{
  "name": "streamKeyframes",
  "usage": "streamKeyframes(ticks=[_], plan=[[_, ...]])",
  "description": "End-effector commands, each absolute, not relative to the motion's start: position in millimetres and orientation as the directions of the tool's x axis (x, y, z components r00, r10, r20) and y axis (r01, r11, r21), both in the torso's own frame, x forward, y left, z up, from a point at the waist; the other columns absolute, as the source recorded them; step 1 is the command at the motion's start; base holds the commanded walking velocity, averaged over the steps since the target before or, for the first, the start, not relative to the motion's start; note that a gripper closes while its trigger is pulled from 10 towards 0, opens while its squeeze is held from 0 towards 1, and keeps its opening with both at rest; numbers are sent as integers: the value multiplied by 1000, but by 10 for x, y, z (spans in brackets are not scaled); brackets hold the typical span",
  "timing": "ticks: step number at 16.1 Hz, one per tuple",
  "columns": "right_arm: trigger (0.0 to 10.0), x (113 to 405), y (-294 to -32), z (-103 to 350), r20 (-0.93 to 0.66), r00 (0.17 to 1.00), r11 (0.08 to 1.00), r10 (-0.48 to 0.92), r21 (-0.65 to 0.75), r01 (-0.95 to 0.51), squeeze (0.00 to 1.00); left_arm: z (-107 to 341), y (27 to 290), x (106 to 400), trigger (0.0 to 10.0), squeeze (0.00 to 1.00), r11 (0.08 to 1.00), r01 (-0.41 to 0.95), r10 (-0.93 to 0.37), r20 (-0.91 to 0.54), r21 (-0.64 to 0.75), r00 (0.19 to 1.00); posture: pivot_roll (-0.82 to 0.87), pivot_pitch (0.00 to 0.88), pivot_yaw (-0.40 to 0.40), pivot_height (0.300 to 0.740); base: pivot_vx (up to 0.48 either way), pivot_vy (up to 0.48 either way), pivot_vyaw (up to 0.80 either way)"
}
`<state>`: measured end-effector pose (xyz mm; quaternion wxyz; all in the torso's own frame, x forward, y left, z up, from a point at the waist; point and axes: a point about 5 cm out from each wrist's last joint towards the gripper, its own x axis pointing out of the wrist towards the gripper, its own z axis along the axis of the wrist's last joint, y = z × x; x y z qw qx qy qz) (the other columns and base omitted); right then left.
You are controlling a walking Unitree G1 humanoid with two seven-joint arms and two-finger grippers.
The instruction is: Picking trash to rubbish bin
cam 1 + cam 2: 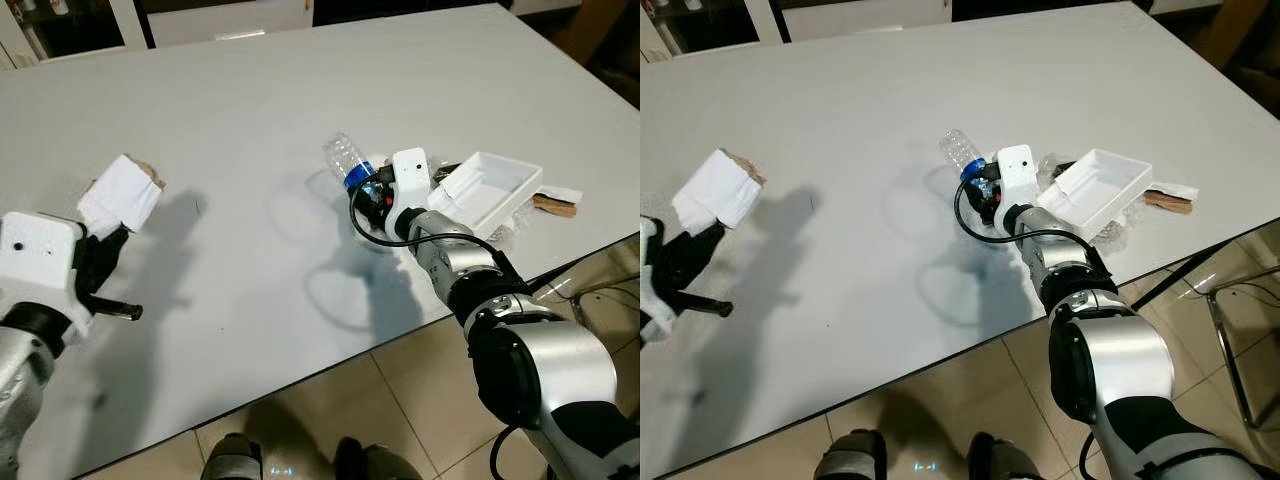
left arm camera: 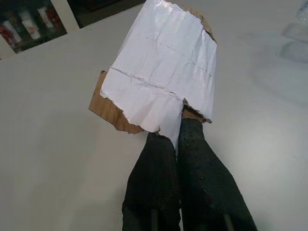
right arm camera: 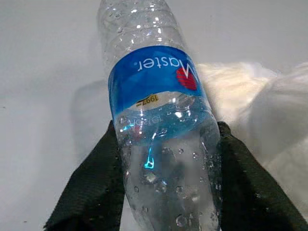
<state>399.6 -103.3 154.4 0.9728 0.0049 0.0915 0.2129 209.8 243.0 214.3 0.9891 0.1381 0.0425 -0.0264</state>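
A torn piece of white-faced brown cardboard [image 1: 120, 195] hangs above the left side of the white table [image 1: 240, 110], pinched at its lower edge by my left gripper [image 2: 179, 126], which is shut on it. A clear plastic bottle [image 1: 347, 158] with a blue label [image 3: 154, 77] sits between the two black fingers [image 3: 91, 187] of my right gripper [image 1: 372, 192], held over the table's right half. The fingers press both sides of the bottle, so the gripper is shut on it.
A white foam tray [image 1: 492, 190] lies by the table's right front edge, with a crumpled clear wrapper [image 1: 497, 234] and a brown and white scrap [image 1: 555, 202] beside it. A chair frame [image 1: 1240, 330] stands on the tiled floor [image 1: 400, 380] at right.
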Motion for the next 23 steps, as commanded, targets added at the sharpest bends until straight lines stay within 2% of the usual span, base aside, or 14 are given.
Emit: streamKeyframes(ticks=[1, 3, 7, 11, 13, 14, 15, 19, 23], plan=[[0, 4008, -1101, 1567, -163, 896, 911, 413, 81, -405, 0, 2097, 2417, 2127, 10000, 0, 961, 61, -36, -96, 270, 995, 386, 130, -111, 740, 0, 0, 0], [0, 4010, -1084, 1615, -121, 884, 890, 452, 123, -439, 0, 2018, 2407, 2206, 10000, 0, 963, 63, -36, -106, 262, 994, 330, 94, -113, 740, 0, 0, 0], [0, 3982, -950, 1734, 29, 813, 785, 581, 243, -570, 0, 1879, 2268, 2423, 10000, 0, 972, 105, -82, -115, 212, 990, 216, 44, -67, 740, 0, 0, 0], [0, 3973, -979, 1828, 169, 821, 763, 546, 305, -570, 0, 1787, 2089, 2596, 10000, 0, 973, 151, -134, -109, 172, 985, 148, 32, -40, 740, 0, 0, 0], [0, 3934, -1037, 1843, 230, 826, 774, 515, 289, -563, 0, 1704, 2019, 2624, 10000, 0, 981, 153, -137, -126, 121, 983, 129, 29, -37, 740, 0, 0, 0], [78, 3840, -1128, 1837, 262, 843, 820, 470, 224, -527, 0, 1602, 1945, 2614, 10000, 0, 983, 161, -147, -149, 87, 978, 98, 27, -39, 740, 0, 0, 0], [10000, 3704, -1207, 1810, 271, 858, 864, 437, 138, -484, 0, 1531, 1885, 2591, 10000, 0, 984, 164, -152, -159, 70, 976, 79, 23, -41, 740, 0, 0, 0], [10000, 3042, -1403, 1644, 212, 909, 928, 358, 28, -372, 0, 1433, 1689, 2556, 10000, 0, 981, 192, -186, -155, 23, 970, -4, 11, -51, 740, 0, 0, 0], [10000, 2701, -1523, 1596, 142, 954, 962, 265, 18, -271, 0, 1401, 1542, 2557, 10000, 0, 971, 237, -240, -175, -40, 955, -51, 0, -47, 740, 0, 0, -550]])
